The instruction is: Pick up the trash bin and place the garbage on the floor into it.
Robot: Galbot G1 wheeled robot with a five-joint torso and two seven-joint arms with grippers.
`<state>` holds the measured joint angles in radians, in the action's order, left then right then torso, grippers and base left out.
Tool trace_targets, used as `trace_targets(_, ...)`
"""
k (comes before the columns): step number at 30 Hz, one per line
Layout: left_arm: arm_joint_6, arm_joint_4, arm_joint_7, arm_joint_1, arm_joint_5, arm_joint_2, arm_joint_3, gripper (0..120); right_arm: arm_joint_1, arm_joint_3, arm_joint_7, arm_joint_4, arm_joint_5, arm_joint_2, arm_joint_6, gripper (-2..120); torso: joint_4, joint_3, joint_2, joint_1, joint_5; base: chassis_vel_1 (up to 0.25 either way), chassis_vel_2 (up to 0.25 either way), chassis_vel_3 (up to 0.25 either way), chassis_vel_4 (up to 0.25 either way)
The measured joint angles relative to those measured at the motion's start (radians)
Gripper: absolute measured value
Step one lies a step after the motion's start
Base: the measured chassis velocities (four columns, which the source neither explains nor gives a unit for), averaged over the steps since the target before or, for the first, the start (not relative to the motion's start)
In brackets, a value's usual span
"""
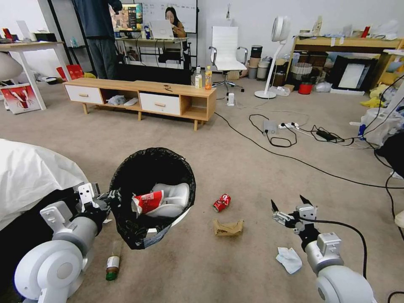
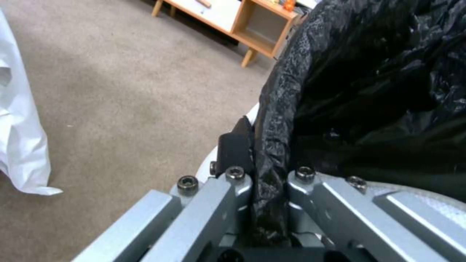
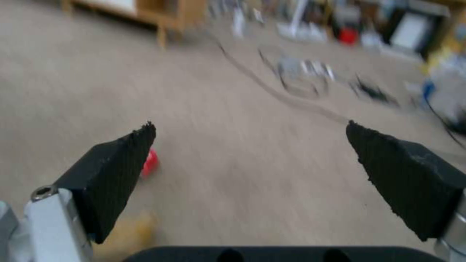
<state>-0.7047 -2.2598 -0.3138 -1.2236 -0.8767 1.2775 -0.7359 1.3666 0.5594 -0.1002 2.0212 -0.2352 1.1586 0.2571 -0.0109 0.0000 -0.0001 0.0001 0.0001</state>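
Here, the left gripper [image 1: 110, 197] is clamped on the left rim of the trash bin [image 1: 168, 219], its fingers pinching the black bag [image 2: 272, 160] and the wall under it. The bin hangs tilted above the floor [image 1: 252, 168], mouth turned up toward the head camera. Inside: a red-and-white wrapper [image 1: 148, 202] and some pale plastic.

The right gripper [image 1: 288, 208] hovers over the carpet with its jaws spread wide and nothing between them.

Litter left on the carpet:
- crushed red can [image 1: 221, 202], between bin and right gripper, just beyond the brown paper
- brown paper piece [image 1: 228, 227], near the can, on the robot's side of it
- white tissue [image 1: 289, 259], close beside the right forearm
- small bottle [image 1: 112, 264], lying under the lifted bin on the left side, long axis running roughly away from the robot, green cap nearest it

Key relation: can and paper both lie to the left of the open right gripper, toward the bin, and the right arm is the free and nearer one. In the right wrist view the can [image 3: 150, 162] shows just past the inner finger [image 3: 114, 171], so the gripper is not yet centred on it. Likely needs a leftward shift before descending. The can's long axis sits slanted on the carpet.
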Motion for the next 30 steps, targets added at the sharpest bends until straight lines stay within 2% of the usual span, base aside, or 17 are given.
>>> trace_targets(1,0.0,-0.002,0.0,-0.001,-0.001,-0.003,-0.004,3,0.005,0.017,-0.04,0.02,-0.012,-0.019,0.123,100,0.0,0.0,0.0,0.0,0.0001,0.0,0.0,0.0,0.0)
trace_targets(2,0.0,-0.002,0.0,-0.001,-0.001,-0.003,-0.004,3,0.005,0.017,-0.04,0.02,-0.012,-0.019,0.123,100,0.0,0.0,0.0,0.0,0.0001,0.0,0.0,0.0,0.0)
trace_targets(5,0.0,0.007,0.001,-0.001,-0.002,-0.007,-0.011,3,0.039,0.087,-0.064,0.063,-0.131,-0.065,0.417,100,0.0,0.0,0.0,0.0,-0.0001,0.0,0.0,0.0,0.0)
trace_targets(6,0.0,0.007,0.001,-0.001,-0.002,-0.007,-0.011,3,0.039,0.087,-0.064,0.063,-0.131,-0.065,0.417,100,0.0,0.0,0.0,0.0,-0.0001,0.0,0.0,0.0,0.0)
trace_targets(7,0.0,0.013,0.002,0.002,-0.002,-0.006,-0.011,3,0.048,0.109,-0.045,0.061,-0.153,-0.074,0.46,100,-0.0001,0.0,0.0,0.0,-0.0001,0.0,0.0,0.0,0.0)
trace_targets(12,0.0,0.024,0.003,0.004,-0.004,-0.003,-0.009,3,0.074,0.157,0.026,0.004,-0.157,-0.098,0.491,100,-0.0002,0.0,0.0,0.0,-0.0001,0.0,0.0,0.0,0.0)
trace_targets(14,0.001,0.03,0.005,0.002,-0.007,-0.002,-0.009,3,0.089,0.165,0.053,-0.066,-0.15,-0.102,0.492,100,-0.0003,0.0,0.0,0.0,0.0001,0.0,0.0,0.0,0.0)
trace_targets(23,0.003,0.031,0.008,-0.003,-0.016,-0.002,-0.013,3,0.082,0.13,0.062,-0.182,-0.184,-0.08,0.487,100,-0.0001,0.0,0.0,0.0,-0.0001,0.0,0.0,0.0,0.0)
trace_targets(30,0.003,0.025,0.008,-0.009,-0.016,0.003,-0.011,3,0.054,0.074,0.07,-0.26,-0.194,-0.069,0.435,100,-0.0002,0.0,0.0,0.0,-0.0001,0.0,0.0,0.0,0.0)
